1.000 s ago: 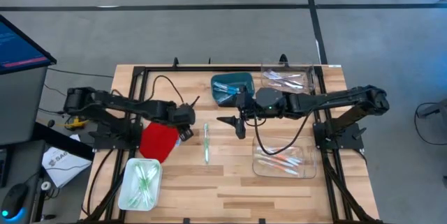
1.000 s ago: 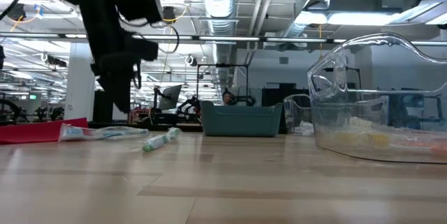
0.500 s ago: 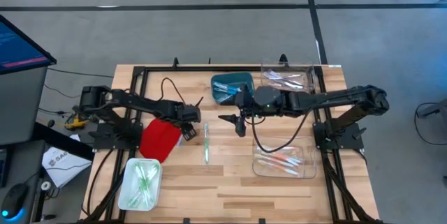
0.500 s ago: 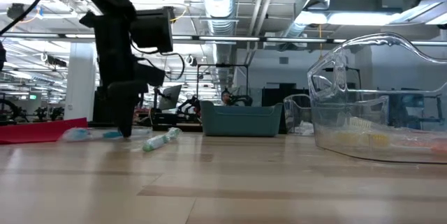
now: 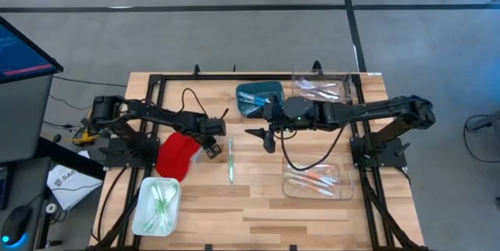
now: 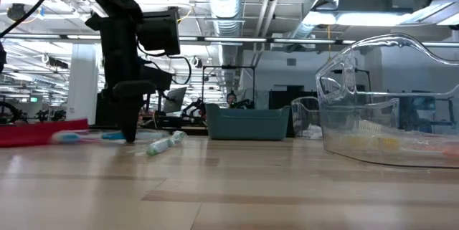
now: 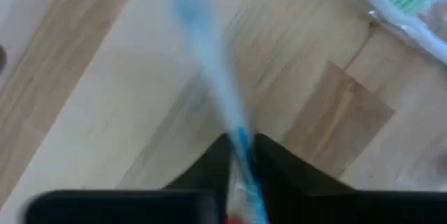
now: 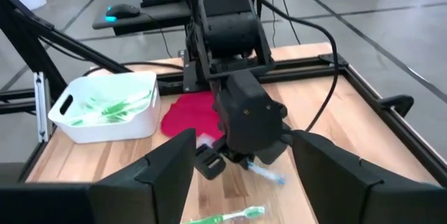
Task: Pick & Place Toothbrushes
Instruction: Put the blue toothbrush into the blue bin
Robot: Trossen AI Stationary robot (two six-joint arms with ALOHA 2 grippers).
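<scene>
The wooden bench (image 5: 258,204) carries everything, and two dark arms reach in over it from its left and right edges. A white bin (image 5: 157,206) of green toothbrushes (image 5: 160,202) sits at the front left corner, a clear tray (image 5: 316,179) with orange-red ones (image 5: 312,179) lies toward the front right, another clear tray (image 5: 322,87) is at the back right corner, and a teal bin (image 5: 258,98) stands at the middle of the back edge. A red cloth (image 5: 177,155) lies left of centre. The left claw (image 5: 214,148) is down at the bench just beside that cloth, its fingers (image 7: 209,172) pinched on a blue toothbrush (image 7: 209,77). The right claw (image 5: 268,139) hovers near the centre, fingers spread, holding nothing. One green toothbrush (image 5: 231,161) lies loose between the two claws.
</scene>
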